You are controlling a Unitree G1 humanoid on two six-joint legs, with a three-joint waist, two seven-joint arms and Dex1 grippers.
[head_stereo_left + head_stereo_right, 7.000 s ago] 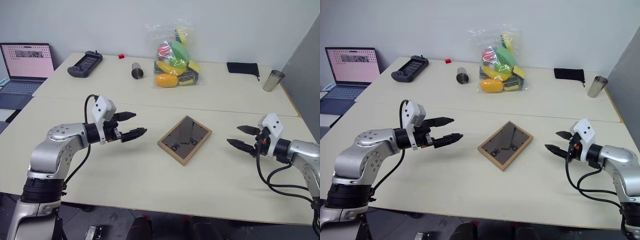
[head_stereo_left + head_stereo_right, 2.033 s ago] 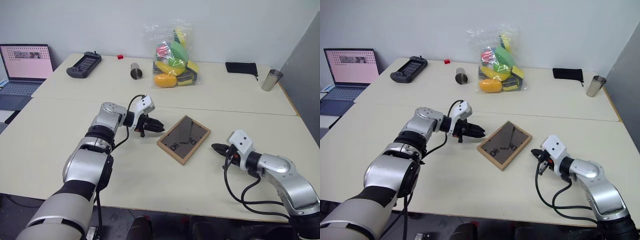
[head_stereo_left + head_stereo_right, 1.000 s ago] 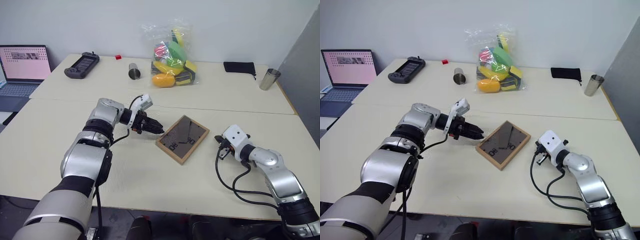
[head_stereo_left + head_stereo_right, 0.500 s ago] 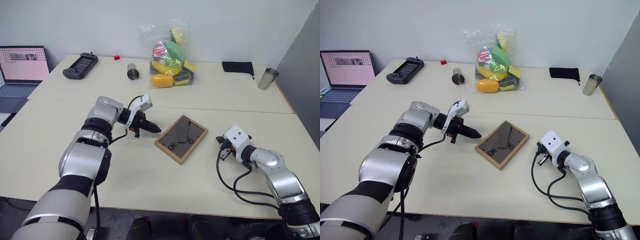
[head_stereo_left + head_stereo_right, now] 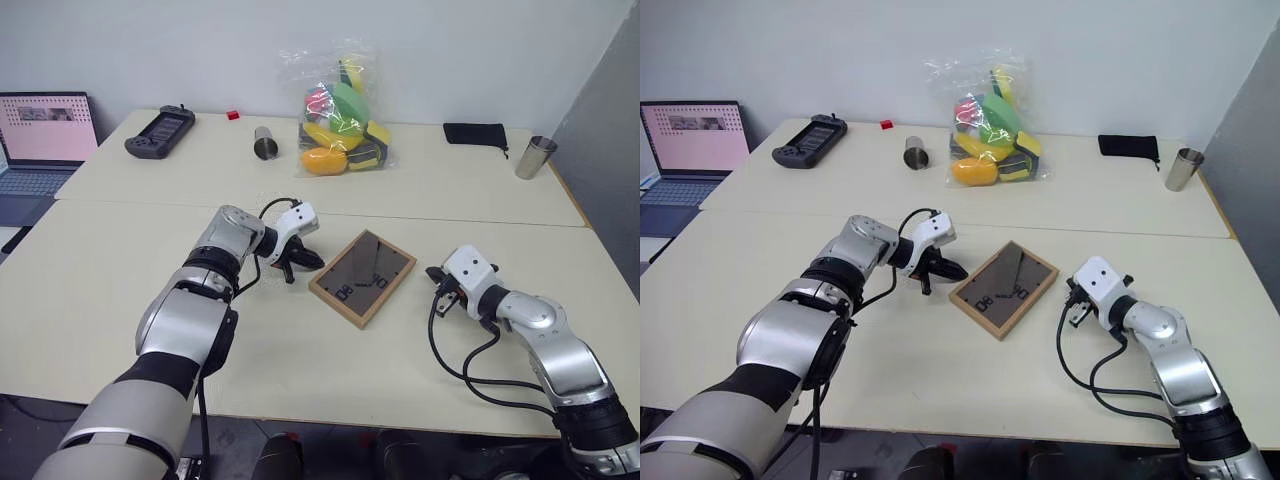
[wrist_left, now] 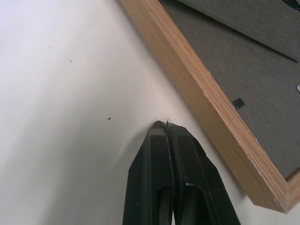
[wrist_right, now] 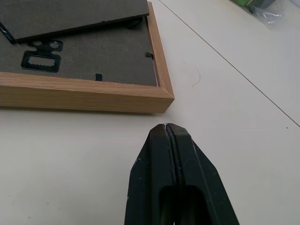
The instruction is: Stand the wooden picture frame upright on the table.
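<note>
Light-wood, the wooden picture frame (image 5: 362, 278) lies face down near the table's (image 5: 300, 370) middle. The left gripper (image 6: 167, 125) and the right gripper (image 7: 166, 126), jaws pressed together, flank it, holding nothing.

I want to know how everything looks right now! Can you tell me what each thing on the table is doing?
wooden picture frame: lying flat, dark back up.
left gripper: shut, tip beside the frame's left edge.
right gripper: shut, close to the frame's right corner.
laptop: open, screen on.
plastic bag: closed, full of colourful things.
metal cup: lying on its side.
steel cup: standing upright.
</note>
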